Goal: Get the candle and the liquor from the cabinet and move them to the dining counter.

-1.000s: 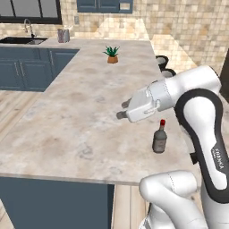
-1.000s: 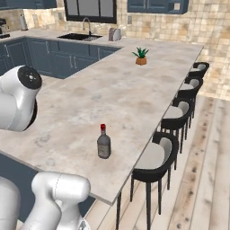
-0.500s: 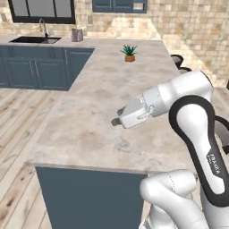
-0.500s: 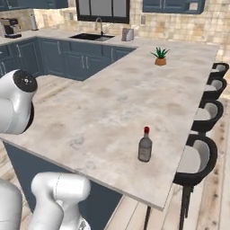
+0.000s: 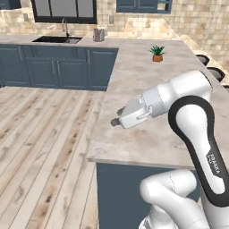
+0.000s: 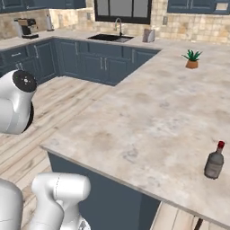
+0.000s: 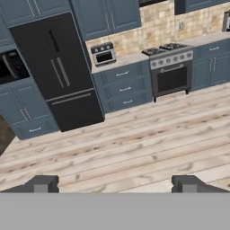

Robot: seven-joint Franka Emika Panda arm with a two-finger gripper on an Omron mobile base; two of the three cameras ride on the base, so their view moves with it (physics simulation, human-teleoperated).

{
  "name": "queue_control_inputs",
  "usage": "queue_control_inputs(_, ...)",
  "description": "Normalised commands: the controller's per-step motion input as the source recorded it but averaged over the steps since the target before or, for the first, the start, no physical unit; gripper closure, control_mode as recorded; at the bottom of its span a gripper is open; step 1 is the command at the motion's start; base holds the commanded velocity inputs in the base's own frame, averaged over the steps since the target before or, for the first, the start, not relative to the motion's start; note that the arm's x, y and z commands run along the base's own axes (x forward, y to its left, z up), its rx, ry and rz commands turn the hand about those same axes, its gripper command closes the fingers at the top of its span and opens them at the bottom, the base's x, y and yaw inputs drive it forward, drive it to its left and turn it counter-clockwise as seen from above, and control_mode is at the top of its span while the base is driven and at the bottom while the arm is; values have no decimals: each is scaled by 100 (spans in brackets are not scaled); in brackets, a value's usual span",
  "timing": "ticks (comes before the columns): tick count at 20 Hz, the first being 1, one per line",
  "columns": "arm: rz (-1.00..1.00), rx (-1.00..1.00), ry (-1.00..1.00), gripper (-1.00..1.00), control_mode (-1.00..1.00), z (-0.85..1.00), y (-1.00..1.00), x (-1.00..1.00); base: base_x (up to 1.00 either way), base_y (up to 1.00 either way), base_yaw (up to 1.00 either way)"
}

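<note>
The liquor (image 6: 214,161), a small dark bottle with a red cap, stands upright on the dining counter (image 6: 148,112) near its right edge. My gripper (image 5: 117,116) hangs over the left rim of the dining counter (image 5: 134,76), pointing out towards the floor. In the hand view the gripper (image 7: 116,184) is open, with nothing but wooden floor between its widely spread fingertips (image 7: 45,183). The candle is out of view. Dark blue upper cabinets (image 7: 112,18) line the far wall in the hand view.
A potted plant (image 5: 157,53) (image 6: 192,59) sits at the island's far end. Black stools (image 5: 210,67) stand to its right. Beyond lie the sink (image 5: 58,39), a coffee machine (image 6: 27,28), a black fridge (image 7: 58,72) and a stove (image 7: 173,67). Wooden floor (image 5: 44,134) spreads to the left.
The base has moved, so the whole scene slid right in both base views. The bottle has left the left base view. The arm keeps its pose, gripper still open.
</note>
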Motion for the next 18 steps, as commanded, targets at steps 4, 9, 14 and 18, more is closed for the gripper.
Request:
queue_control_inputs(4,0,0,0,-100,100,0,0,0,-1,100,2)
queue_control_inputs(9,0,0,0,-100,100,0,0,0,0,100,0)
queue_control_inputs(14,0,0,0,-100,100,0,0,0,0,100,0)
queue_control_inputs(18,0,0,0,-100,100,0,0,0,0,100,0)
